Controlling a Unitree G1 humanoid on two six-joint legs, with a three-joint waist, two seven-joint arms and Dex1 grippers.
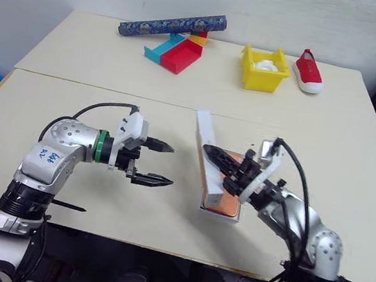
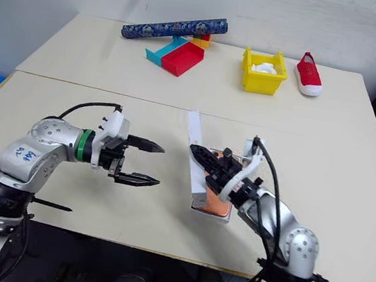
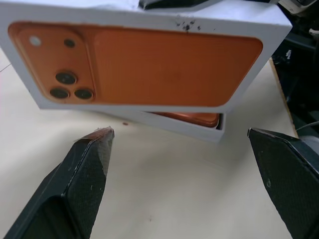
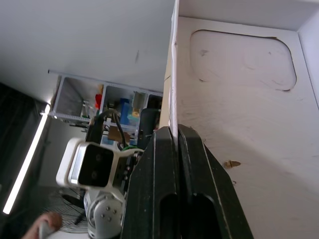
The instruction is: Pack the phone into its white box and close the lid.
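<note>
- The phone [image 3: 192, 118] already lies in the white box [image 3: 197, 130] on the tabletop [image 1: 105, 129].
- The right pincer [image 1: 215, 156] pinches one wall of the lid [image 1: 208, 159], holding it tilted on edge above the box; closing remains.
- The left pincer [image 1: 159, 163] gapes empty, just beside the lid.

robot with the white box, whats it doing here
It is packing a phone. The right gripper has its fingers shut on one wall of the lid, holding it tilted on edge above the white box, where the orange phone already lies. The left gripper waits open beside it, empty. The lid is not yet on.
</note>
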